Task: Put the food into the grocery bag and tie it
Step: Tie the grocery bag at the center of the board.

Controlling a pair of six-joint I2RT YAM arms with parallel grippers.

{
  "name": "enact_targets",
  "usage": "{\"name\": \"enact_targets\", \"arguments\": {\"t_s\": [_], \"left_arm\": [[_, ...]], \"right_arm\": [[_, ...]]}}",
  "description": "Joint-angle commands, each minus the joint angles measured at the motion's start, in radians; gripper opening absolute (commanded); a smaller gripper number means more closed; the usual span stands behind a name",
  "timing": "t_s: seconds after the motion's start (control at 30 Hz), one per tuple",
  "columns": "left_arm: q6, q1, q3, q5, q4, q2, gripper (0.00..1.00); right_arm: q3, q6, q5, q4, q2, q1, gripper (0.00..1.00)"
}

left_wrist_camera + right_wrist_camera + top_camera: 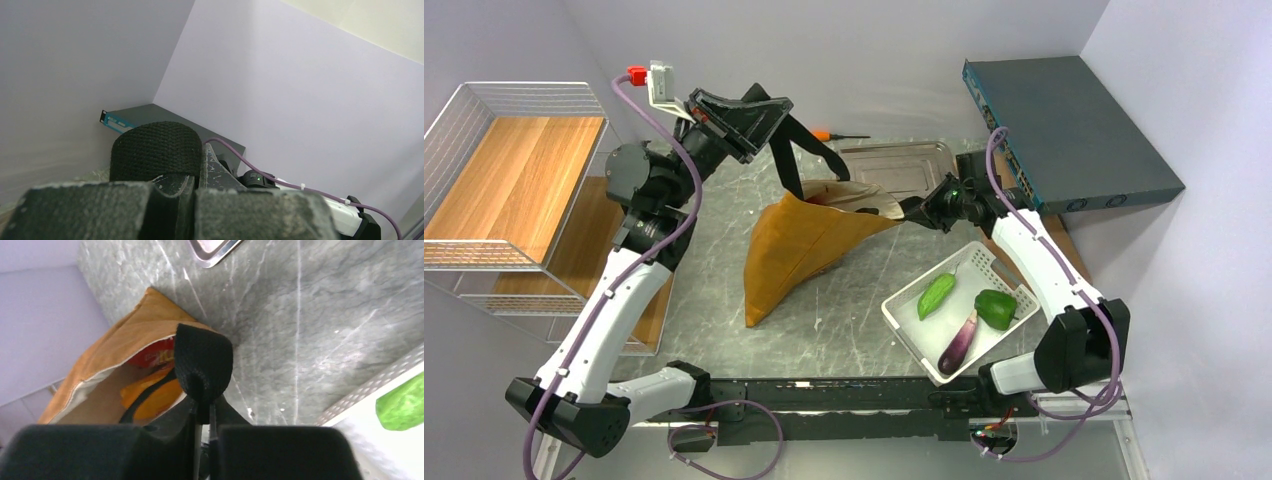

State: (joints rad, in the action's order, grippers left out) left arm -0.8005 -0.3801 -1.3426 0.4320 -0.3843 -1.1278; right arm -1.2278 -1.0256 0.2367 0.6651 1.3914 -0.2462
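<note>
The mustard grocery bag (809, 245) is held upright over the grey table with its mouth upward. High above the bag's left side, my left gripper (769, 125) is shut on one black strap (156, 150), which loops over its fingers. At the right edge of the mouth, my right gripper (919, 210) pinches the other black strap (204, 362) between its closed jaws. The right wrist view looks into the bag (115, 347), where food shows as a yellow snack packet (150, 395) and a red one (150, 356) against the pale lining.
A white basket (904, 325) at the right front holds two green vegetables and a purple eggplant (959, 343). A metal tray (904, 170) sits behind the bag, with an orange-handled tool (829, 133) beside it. A wire shelf (514, 180) stands left, a dark box (1064, 130) back right.
</note>
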Motion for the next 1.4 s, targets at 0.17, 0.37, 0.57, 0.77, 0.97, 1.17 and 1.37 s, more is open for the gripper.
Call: {"name": "enact_targets", "arguments": {"t_s": [0.17, 0.37, 0.57, 0.77, 0.97, 1.17, 1.37], "left_arm": [[-0.019, 0.0, 0.001, -0.014, -0.15, 0.025, 0.0], [0.031, 0.0, 0.038, 0.026, -0.064, 0.044, 0.0], [0.103, 0.0, 0.141, -0.032, 0.058, 0.105, 0.0], [0.124, 0.0, 0.255, 0.011, 0.031, 0.039, 0.0], [0.063, -0.009, 0.23, 0.098, -0.073, -0.121, 0.0], [0.062, -0.02, 0.154, 0.194, -0.142, -0.265, 0.0], [0.092, -0.045, -0.016, 0.316, -0.127, -0.396, 0.0]], "right_arm": [[-0.165, -0.01, 0.096, -0.073, -0.04, -0.001, 0.0], [-0.101, -0.167, 0.304, -0.609, -0.159, 0.003, 0.0], [-0.055, -0.49, 0.413, -1.26, -0.132, -0.002, 0.0], [-0.173, -0.578, 0.509, -1.386, -0.019, -0.012, 0.0], [-0.208, -0.589, 0.525, -1.396, 0.008, -0.015, 0.0], [-0.2, -0.632, 0.52, -1.458, 0.017, -0.018, 0.0], [-0.233, -0.634, 0.55, -1.452, 0.053, -0.033, 0.0]]}}
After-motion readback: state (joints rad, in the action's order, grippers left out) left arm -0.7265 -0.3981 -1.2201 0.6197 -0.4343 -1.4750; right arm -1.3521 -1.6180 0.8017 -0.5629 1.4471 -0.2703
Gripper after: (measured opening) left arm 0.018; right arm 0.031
